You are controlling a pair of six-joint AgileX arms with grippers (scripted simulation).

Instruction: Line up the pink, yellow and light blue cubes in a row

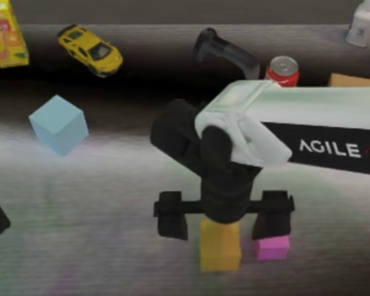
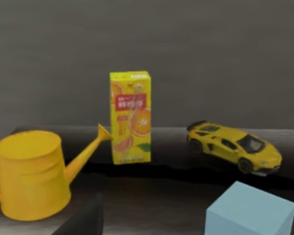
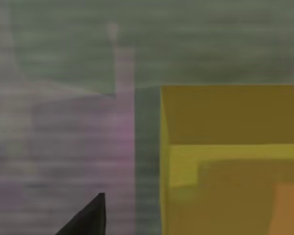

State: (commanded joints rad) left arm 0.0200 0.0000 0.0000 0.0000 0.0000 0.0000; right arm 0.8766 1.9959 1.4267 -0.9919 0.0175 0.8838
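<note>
Light blue cube [image 1: 58, 124], the largest, sits alone at nine o'clock, turned diagonally, well apart from the others. Yellow cube [image 1: 220, 245] stands at six o'clock between the right hand's [image 1: 223, 221] wide-open fingers, ungripped. Pink cube [image 1: 272, 247] rests just beside it, toward three o'clock.

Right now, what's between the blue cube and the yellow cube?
Only bare table, as the top view shows. The blue cube sits far left of the yellow cube, under the right gripper.
</note>
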